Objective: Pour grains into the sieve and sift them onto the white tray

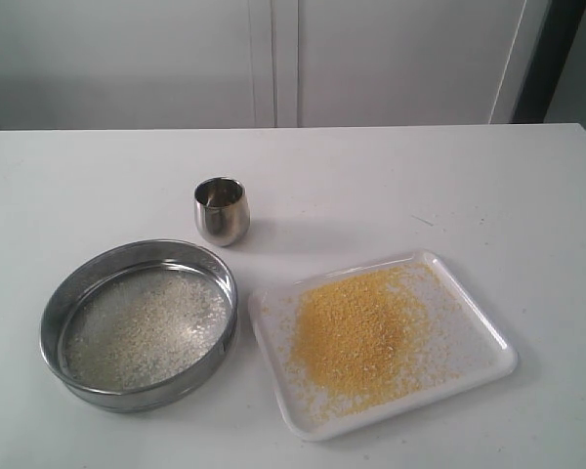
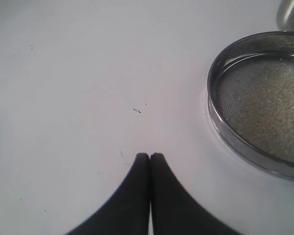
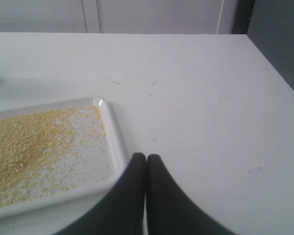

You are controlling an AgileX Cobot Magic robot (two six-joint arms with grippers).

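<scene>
Clenching empty, left tool (image 2: 149, 155) and right tool (image 3: 146, 156) show only tips; the sieve (image 2: 212, 98) is cropped.

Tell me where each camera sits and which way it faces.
Exterior: above white table, angled down at round steel mesh sieve, rectangular white plastic tray, small steel cup; no robot shows.
Left wrist: low behind shut left claw, facing sieve.
Right wrist: behind shut right claw, facing tray.
Shared: exterior and left wrist both show the sieve.

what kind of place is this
Probably a robot test bench, not a kitchen: a plain white table, white cabinet doors behind it, and a sieve, steel cup and white tray of grains laid out.
</scene>
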